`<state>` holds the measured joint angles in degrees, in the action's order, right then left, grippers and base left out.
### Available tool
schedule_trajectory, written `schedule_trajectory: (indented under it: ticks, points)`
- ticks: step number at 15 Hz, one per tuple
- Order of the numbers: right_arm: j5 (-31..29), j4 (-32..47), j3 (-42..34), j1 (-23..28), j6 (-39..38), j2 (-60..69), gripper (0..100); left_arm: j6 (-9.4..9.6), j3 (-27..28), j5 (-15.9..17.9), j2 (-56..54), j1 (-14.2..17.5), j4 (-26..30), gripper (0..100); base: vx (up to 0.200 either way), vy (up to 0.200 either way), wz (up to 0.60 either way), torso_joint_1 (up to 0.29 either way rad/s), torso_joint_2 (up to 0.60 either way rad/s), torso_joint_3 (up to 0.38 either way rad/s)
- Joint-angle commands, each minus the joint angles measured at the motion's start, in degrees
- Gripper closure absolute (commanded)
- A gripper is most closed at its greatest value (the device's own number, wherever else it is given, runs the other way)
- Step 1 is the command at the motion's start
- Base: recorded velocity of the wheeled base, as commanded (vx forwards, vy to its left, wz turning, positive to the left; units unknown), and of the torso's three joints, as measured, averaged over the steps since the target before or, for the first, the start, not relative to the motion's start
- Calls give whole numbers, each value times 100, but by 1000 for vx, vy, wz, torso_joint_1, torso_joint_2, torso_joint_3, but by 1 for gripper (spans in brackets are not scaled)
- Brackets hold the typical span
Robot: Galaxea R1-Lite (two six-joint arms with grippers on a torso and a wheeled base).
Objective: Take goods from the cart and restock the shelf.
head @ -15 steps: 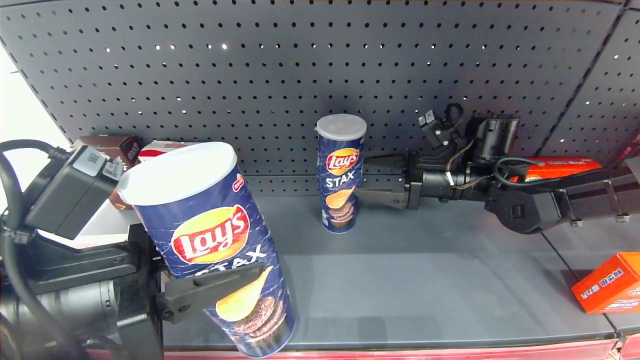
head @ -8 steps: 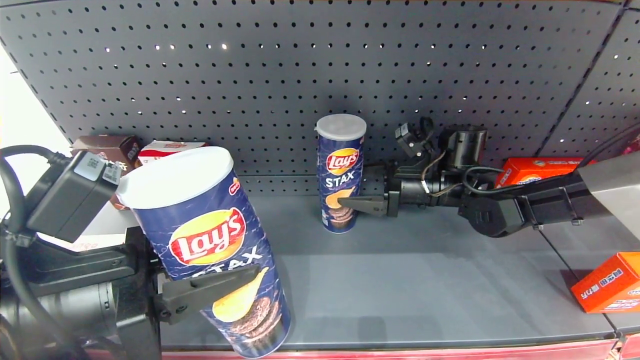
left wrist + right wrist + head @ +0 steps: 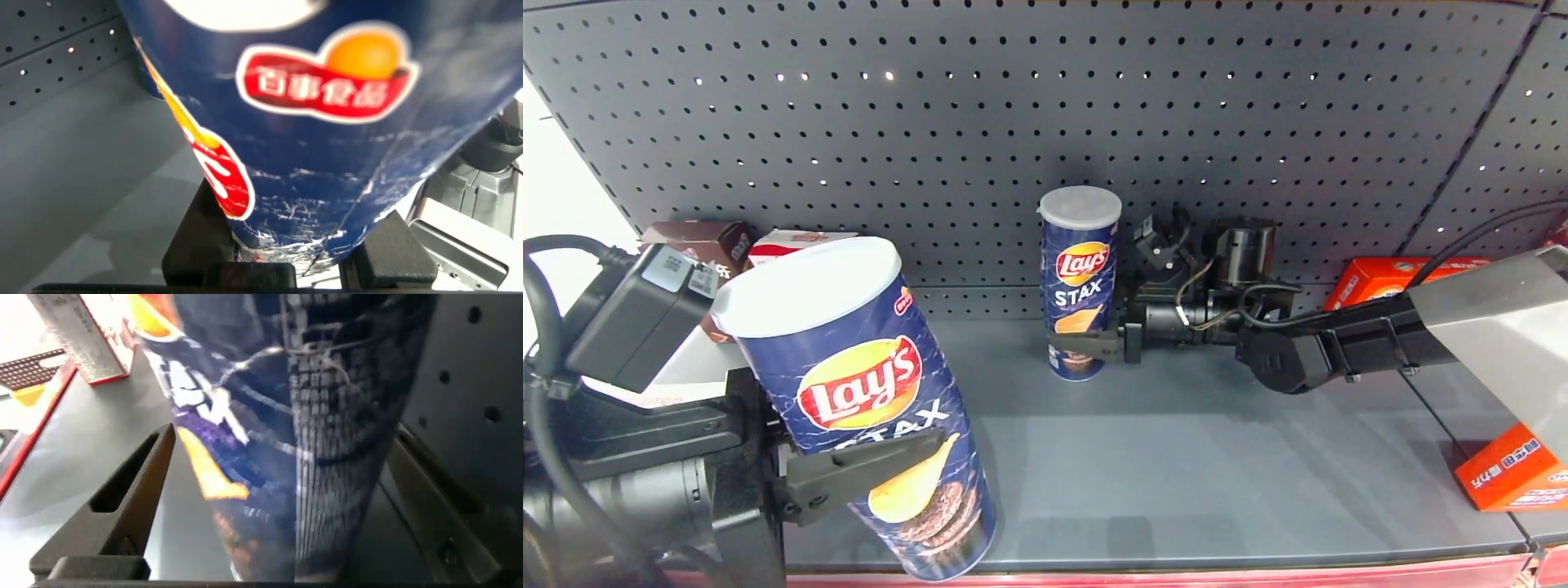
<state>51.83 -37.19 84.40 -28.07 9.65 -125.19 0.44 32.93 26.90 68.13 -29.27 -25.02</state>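
Shelf (image 3: 1217,457): grey deck, pegboard (image 3: 1013,106) behind.

Held can (image 3: 858,392): front left of shelf, long axis tilted, lid leaning left, base near front edge. Left tool (image 3: 882,482) clamped round its lower half.

Standing can (image 3: 1080,278): upright, mid-shelf near pegboard, well right of held can. Right tool (image 3: 1094,327) lies level, reaching from right, jaws spread either side of lower body, no squeeze evident.

Bare deck between cans: likely set-down spot, held can needs righting first.

Orange box (image 3: 1511,469) far right, brown box (image 3: 698,241) back left; neither in way.
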Motion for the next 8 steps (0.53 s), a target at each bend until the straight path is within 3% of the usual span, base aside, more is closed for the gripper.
schedule_trajectory:
  ticks: [1, 2, 8]
  points:
    - [-7, -7, 130, -84, 1, -173, 0, 0, 3, -1, -2, 0, -3, 100, 0, 0, 0, 0, 0, 0]
    - [-15, -42, 139, -102, 10, -226, 100, 0, 3, -1, -2, 0, -3, 100, 0, 0, 0, 0, 0, 0]
    - [-376, -113, -134, -172, 10, 29, 100, 0, -23, -10, -2, 0, -3, 100, 0, 0, 0, 0, 0, 0]
